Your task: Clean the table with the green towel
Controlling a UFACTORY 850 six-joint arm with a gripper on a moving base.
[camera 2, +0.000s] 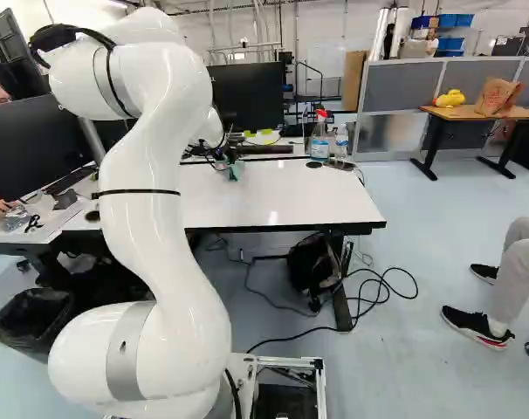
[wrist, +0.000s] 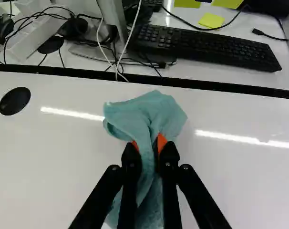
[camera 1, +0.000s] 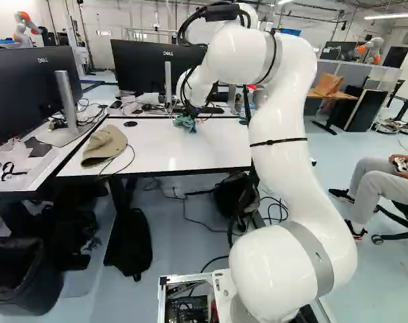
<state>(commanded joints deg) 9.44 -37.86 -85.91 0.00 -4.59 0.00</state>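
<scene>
The gripper (camera 1: 190, 112) reaches down over the far half of the white table (camera 1: 165, 151) in the left base view, near its back edge. Bunched below it is the green towel (camera 1: 185, 122), which also shows in the right base view as a small teal patch (camera 2: 235, 171). In the wrist view the gripper (wrist: 148, 150) is shut on the towel (wrist: 147, 112); cloth is pinched between the orange pads, and folds spread out ahead of the fingertips and back beneath the fingers.
A tan cap (camera 1: 104, 146) lies at the table's left in the left base view. Spray bottle (camera 2: 319, 138) and a clear bottle (camera 2: 341, 141) stand at the back right. Beyond the back edge are a keyboard (wrist: 206, 45), monitors and cables. A black round cap (wrist: 15, 100) sits in the tabletop.
</scene>
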